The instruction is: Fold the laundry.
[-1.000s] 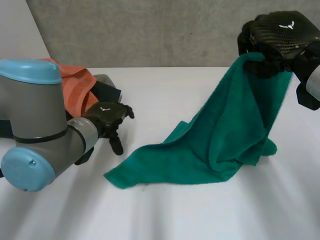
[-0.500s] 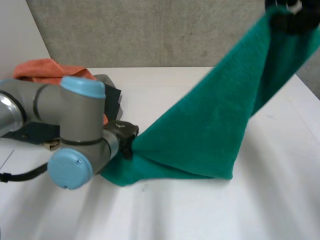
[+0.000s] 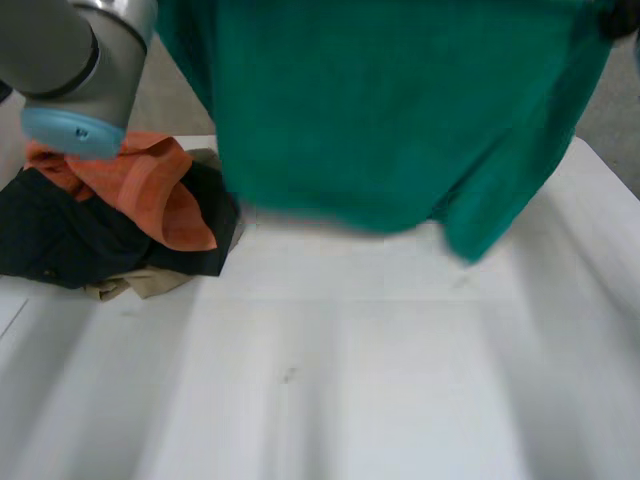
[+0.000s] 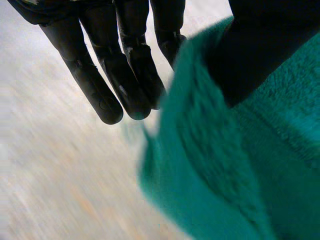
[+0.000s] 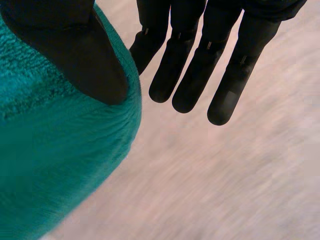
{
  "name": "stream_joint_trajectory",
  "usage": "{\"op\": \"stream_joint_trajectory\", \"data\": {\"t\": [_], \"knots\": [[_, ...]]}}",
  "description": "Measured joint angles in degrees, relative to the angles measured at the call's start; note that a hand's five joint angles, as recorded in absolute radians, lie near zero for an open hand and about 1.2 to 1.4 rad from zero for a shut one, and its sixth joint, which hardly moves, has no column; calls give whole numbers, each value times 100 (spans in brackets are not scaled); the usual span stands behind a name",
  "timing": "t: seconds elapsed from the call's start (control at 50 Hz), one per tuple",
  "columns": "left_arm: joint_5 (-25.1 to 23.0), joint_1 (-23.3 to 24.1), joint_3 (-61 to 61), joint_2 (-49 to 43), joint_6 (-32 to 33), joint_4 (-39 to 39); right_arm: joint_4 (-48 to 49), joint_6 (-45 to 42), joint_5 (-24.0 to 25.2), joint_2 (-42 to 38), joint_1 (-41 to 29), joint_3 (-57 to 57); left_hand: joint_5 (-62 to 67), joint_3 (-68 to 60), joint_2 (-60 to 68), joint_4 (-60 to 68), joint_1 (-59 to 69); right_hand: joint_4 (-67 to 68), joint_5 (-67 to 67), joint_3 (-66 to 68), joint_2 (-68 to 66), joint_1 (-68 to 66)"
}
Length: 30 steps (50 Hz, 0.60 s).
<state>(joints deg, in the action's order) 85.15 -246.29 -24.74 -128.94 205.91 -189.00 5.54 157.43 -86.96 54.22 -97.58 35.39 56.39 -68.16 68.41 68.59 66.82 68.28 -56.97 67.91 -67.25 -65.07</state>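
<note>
White table (image 3: 350, 380): surface runs from the 6 o'clock edge of the head view to the grey wall at 12; bare across the centre and the 3 o'clock side.

Green towel (image 3: 400, 110): raised off the table and hanging spread across the 12 o'clock half of the head view, from about 11 to 2 o'clock; lower edge uneven, with one corner hanging lowest toward 3 o'clock; no part seen touching the table.

Laundry pile at 9 o'clock on the table: orange cloth (image 3: 150, 190) on top; black garment (image 3: 60, 240) beneath it; tan piece (image 3: 140, 285) showing at the pile's 6 o'clock edge; pile sits apart from the towel.

My left arm (image 3: 70, 60): at 10 to 11 o'clock, above the pile.

My left hand (image 4: 125, 65): fingers straight; thumb (image 4: 255, 50) pressed onto the towel's edge, the cloth pinched between thumb and the nearest finger; the remaining fingers free of cloth.

My right hand (image 5: 200, 60): same arrangement; fingers straight, thumb (image 5: 80, 45) clamped on the towel's edge; cloth hangs away beneath the thumb.
</note>
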Motion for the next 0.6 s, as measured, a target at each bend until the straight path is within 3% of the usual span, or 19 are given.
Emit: {"op": "stream_joint_trajectory", "data": {"t": [0.12,0.22,0.36,0.6], "knots": [[195,17,-162,31,-234,-867,1677,661,-66,252,20,387,0,0,0,0,0,0,-60,0,0,0],[365,-27,-453,-3,-272,-1020,2129,735,108,477,32,1009,0,0,0,0,0,0,-60,0,0,0],[304,16,-1650,-152,-253,-987,1552,549,490,406,105,2017,0,0,0,0,0,0,-60,0,0,0],[-10,212,-3869,-587,103,-911,230,-57,738,-97,305,3482,0,-10,0,1,0,0,-82,0,0,0]]}}
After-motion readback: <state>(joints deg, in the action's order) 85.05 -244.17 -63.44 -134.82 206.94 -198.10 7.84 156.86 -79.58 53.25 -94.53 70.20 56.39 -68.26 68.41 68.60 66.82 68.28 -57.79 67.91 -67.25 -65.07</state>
